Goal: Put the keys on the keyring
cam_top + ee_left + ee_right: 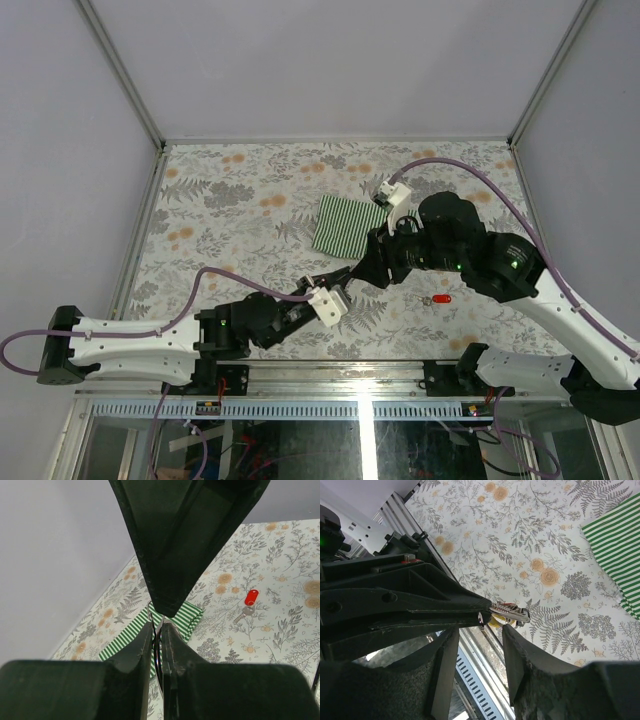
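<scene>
My left gripper [349,287] is shut on the thin silver keyring [158,650], which stands edge-on between its pads. In the right wrist view the ring's bunch of keys [510,613], with yellow and red tags, sticks out past the left fingertips. My right gripper [480,630] is open, its two fingers astride the left gripper's tip and the bunch; in the top view it [366,266] meets the left gripper above the table. A red-tagged key [250,600] lies loose on the table, also visible from above [440,298]. The black-tagged key is not visible.
A green-and-white striped cloth [345,225] lies flat just behind the grippers and shows under them in the left wrist view [186,620]. The floral table ends at a metal rail [470,670] at the near edge. Grey walls enclose the far sides.
</scene>
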Robot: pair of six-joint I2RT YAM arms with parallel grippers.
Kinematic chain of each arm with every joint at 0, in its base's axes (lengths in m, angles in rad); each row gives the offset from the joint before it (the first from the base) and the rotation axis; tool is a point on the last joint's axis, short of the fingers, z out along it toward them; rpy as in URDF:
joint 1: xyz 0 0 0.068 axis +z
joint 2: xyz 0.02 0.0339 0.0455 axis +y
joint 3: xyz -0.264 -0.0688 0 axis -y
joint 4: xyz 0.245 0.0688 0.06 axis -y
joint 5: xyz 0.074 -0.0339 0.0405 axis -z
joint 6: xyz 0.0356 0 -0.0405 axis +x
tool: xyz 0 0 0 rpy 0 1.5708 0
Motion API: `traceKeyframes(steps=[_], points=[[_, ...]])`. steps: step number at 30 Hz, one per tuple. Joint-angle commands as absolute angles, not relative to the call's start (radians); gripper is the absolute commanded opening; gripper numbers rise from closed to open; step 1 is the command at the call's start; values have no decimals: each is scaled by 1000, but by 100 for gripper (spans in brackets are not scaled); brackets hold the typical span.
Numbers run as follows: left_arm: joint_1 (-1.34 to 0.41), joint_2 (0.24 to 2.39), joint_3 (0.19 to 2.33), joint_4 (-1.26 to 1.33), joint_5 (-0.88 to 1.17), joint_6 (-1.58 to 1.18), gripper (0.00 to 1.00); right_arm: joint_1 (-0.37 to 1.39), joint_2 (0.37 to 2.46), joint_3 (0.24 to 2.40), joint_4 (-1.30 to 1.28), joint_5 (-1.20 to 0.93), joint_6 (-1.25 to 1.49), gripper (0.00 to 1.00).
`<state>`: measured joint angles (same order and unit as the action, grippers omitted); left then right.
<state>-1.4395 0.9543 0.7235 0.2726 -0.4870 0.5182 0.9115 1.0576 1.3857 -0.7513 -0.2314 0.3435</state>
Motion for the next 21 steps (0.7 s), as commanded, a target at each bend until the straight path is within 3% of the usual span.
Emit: traceKeyframes(steps=[1,11,16,21], points=[[-1442,951,767,311,-464,520,0,914,1055,1386,-704,-265,341,46],[-1440,970,843,132,-550,418,0,913,950,1352,-748,73,372,48],[-1416,972,888,15,-546,383,0,912,979,1366,-906,264,442,49],[-1277,959,931,-92,-343,323,0,781,1000,1267,-895,179,476,49]])
